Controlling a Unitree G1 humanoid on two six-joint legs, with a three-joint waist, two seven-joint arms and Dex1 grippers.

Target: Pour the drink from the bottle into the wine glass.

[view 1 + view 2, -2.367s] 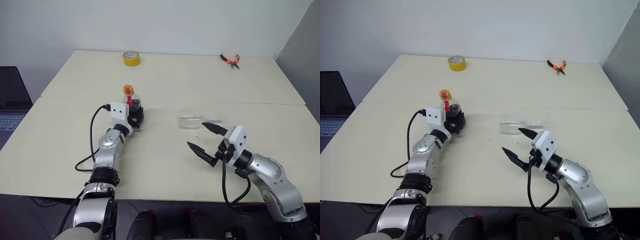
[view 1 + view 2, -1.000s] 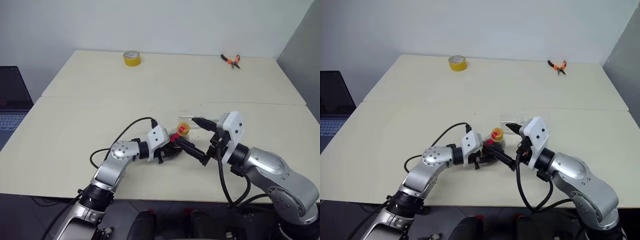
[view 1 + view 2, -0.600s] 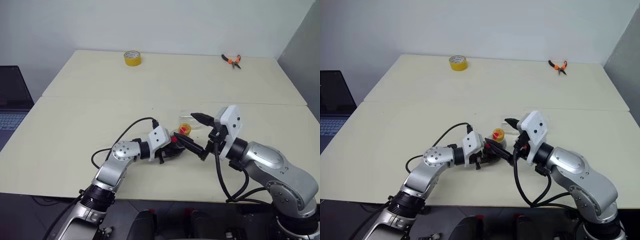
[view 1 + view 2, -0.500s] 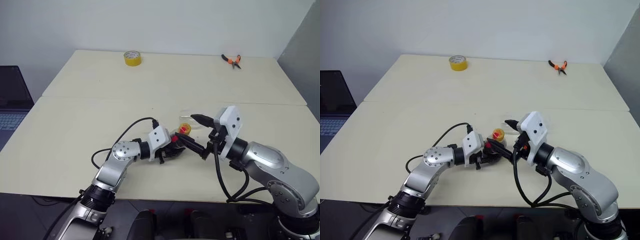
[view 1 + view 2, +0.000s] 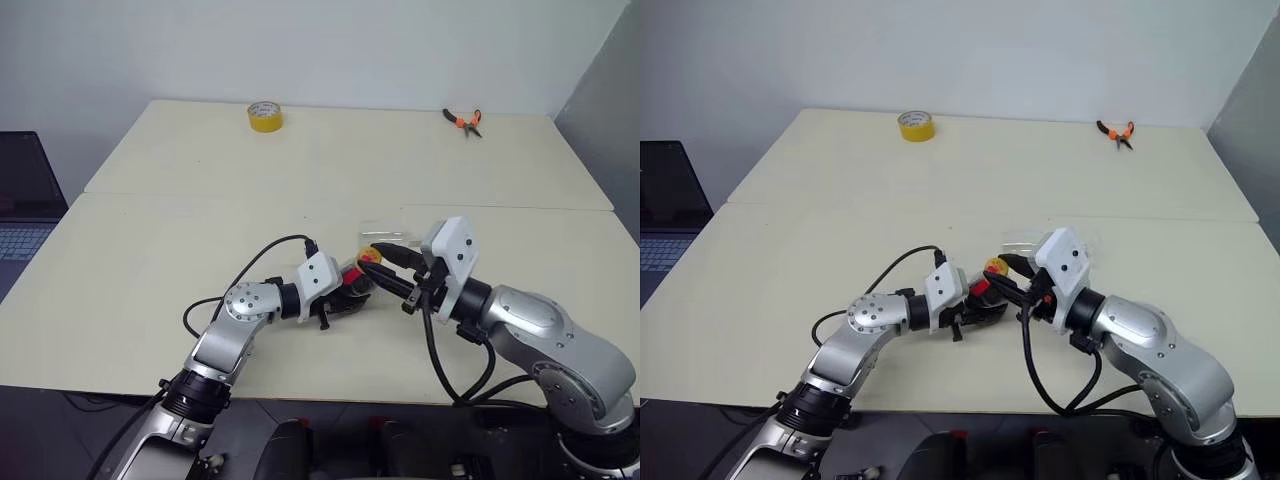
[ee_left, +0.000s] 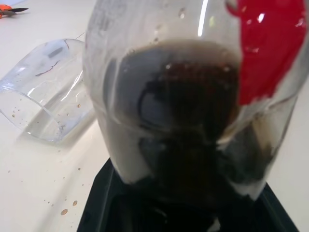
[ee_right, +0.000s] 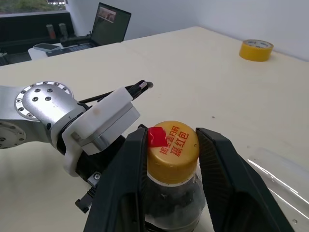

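Bottle, small clear ribbed plastic with dark cola, sits at frame centre, clamped by your left gripper; your right gripper pinches its yellow cap. Twisting may spill; the clear wine glass lies toppled beside it.

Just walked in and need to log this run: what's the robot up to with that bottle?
The left gripper holds the small bottle of dark drink by its body above the table. The right gripper has its jaws closed on either side of the yellow cap, apparently to unscrew it. The wine glass lies on its side just behind the bottle, so nothing is poured yet.
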